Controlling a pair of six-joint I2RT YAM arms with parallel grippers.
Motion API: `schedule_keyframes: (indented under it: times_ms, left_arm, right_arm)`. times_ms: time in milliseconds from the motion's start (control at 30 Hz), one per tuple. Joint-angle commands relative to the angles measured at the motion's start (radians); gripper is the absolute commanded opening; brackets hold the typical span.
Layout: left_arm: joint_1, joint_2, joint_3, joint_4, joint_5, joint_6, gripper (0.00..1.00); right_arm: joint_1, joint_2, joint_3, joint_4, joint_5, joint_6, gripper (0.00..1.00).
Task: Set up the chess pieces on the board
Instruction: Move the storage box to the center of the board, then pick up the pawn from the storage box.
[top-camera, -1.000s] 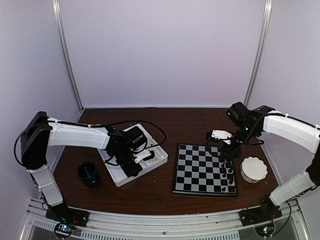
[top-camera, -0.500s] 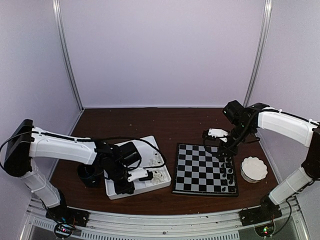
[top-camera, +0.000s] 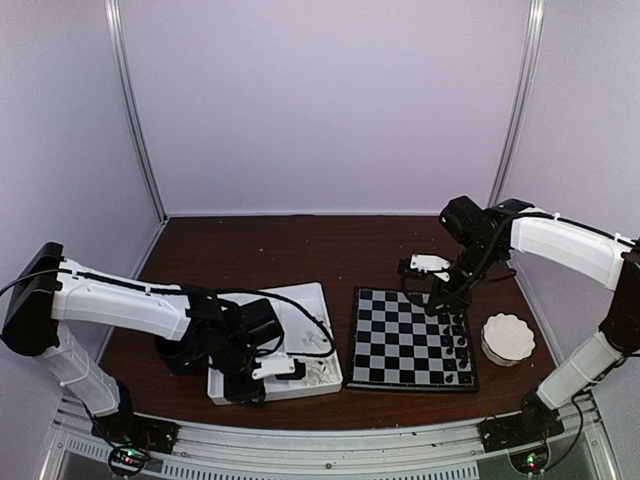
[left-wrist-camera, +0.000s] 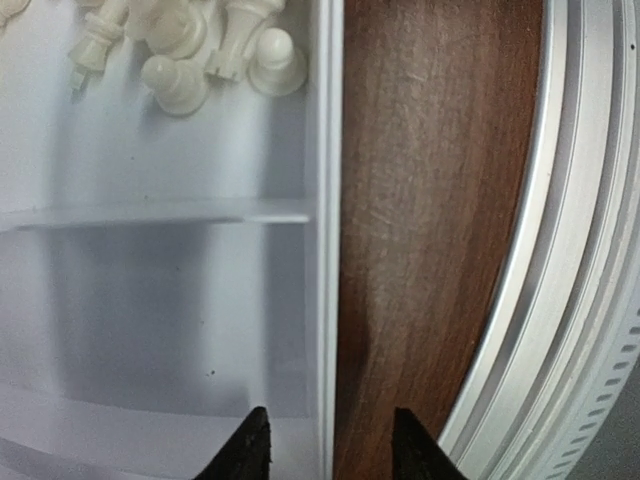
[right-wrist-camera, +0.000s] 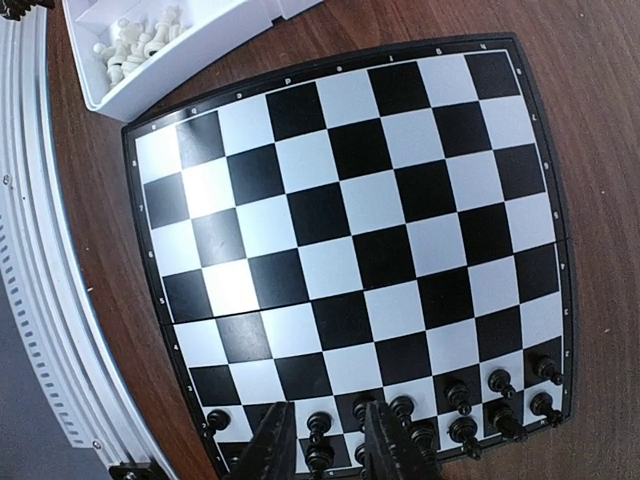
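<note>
The board (top-camera: 400, 340) (right-wrist-camera: 350, 200) lies right of centre. Black chess pieces (top-camera: 458, 345) (right-wrist-camera: 500, 385) stand in two rows along its right side. White chess pieces (left-wrist-camera: 180, 85) (top-camera: 320, 374) (right-wrist-camera: 135, 45) lie heaped in the white tray (top-camera: 300, 300) (left-wrist-camera: 150, 300). My left gripper (top-camera: 245, 385) (left-wrist-camera: 332, 445) is open at the tray's near edge, one finger on each side of the wall, touching nothing. My right gripper (top-camera: 438, 303) (right-wrist-camera: 330, 445) hangs open above the black rows. A standing black pawn (right-wrist-camera: 318, 432) shows in the gap, clear of both fingers.
A white scalloped bowl (top-camera: 508, 338) sits right of the board. A dark cup (top-camera: 170, 352) is mostly hidden behind my left arm. The metal rail (left-wrist-camera: 580, 250) (top-camera: 320, 450) runs along the table's near edge, close to the tray.
The tray has slid toward the near edge with my left gripper, whose jaws have since opened off the tray wall. My right gripper drifted slightly toward the far left.
</note>
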Motion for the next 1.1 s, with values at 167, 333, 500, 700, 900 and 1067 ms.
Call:
schedule_keyframes:
  times_ms: [167,333,500,700,900,1067]
  left_arm:
    - [-0.001,-0.162,0.162,-0.097,-0.034,0.042,0.46]
    - [0.096,-0.274,0.241,0.063,-0.170,-0.009,0.47]
    - [0.282,-0.276,0.313,0.213,-0.420,-0.187,0.72]
    - [0.490,-0.251,0.312,0.284,-0.533,-0.385,0.81]
    - [0.680,-0.312,0.161,0.393,-0.308,-0.445,0.74]
    - [0.684,-0.331,0.183,0.358,-0.338,-0.407,0.74]
  right_arm:
    - [0.140,0.108,0.180,-0.018,0.018,-0.015,0.27]
    - [0.228,0.231,0.313,0.005,0.062,-0.001,0.29]
    - [0.302,0.399,0.449,-0.002,0.052,0.036,0.45]
    - [0.389,0.573,0.594,-0.002,0.082,0.067,0.40]
    - [0.429,0.745,0.789,-0.062,0.115,0.069,0.35]
    - [0.447,0.801,0.851,-0.071,0.119,0.053,0.36]
